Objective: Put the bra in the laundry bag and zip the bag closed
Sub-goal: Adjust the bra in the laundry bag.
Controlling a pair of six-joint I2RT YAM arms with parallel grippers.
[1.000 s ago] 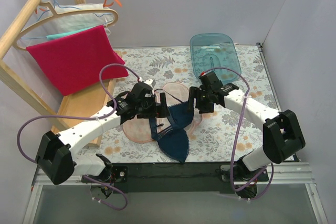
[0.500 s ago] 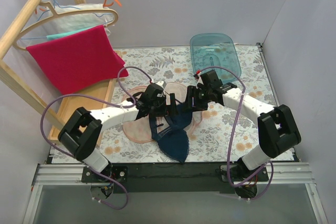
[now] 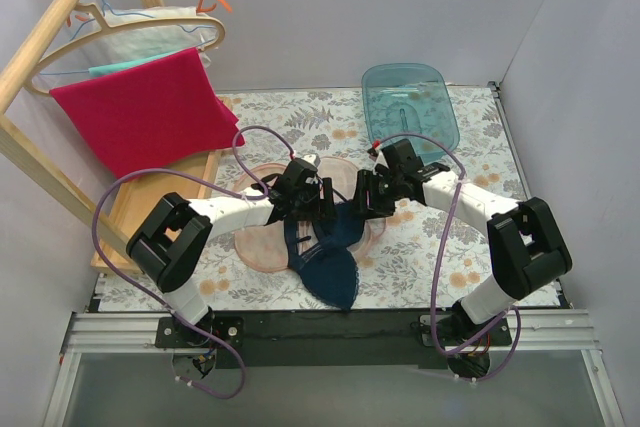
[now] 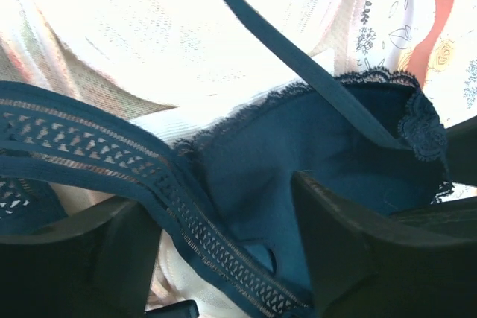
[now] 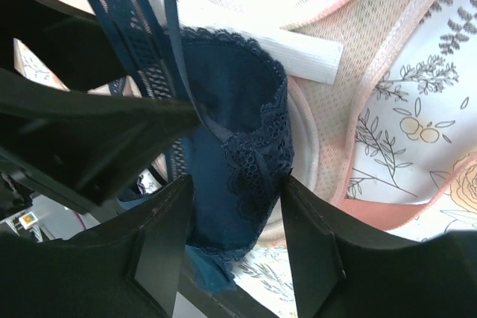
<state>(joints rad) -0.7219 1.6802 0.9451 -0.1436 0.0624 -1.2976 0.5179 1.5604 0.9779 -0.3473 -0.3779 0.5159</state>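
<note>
The navy bra (image 3: 330,265) lies over the open peach laundry bag (image 3: 262,245) at the table's middle, one cup hanging toward the near edge. My left gripper (image 3: 320,205) is down on its upper part. In the left wrist view the jaws of the left gripper (image 4: 223,199) stand apart, with the bra's (image 4: 298,132) patterned band and cup between them over the bag's pale mesh (image 4: 149,20). My right gripper (image 3: 362,197) meets it from the right. The right gripper (image 5: 237,184) has its fingers pressed on both sides of the bra's (image 5: 231,87) lace-edged cup, beside the bag's peach rim (image 5: 373,57).
A translucent teal tub (image 3: 410,97) stands at the back right. A red towel (image 3: 140,112) and hangers hang on a wooden rack (image 3: 150,202) at the left. The two grippers work almost finger to finger. The table's near edge lies just below the bra.
Both arms have come in toward the bra, the left one swinging right. Both pairs of jaws have narrowed around the fabric.
</note>
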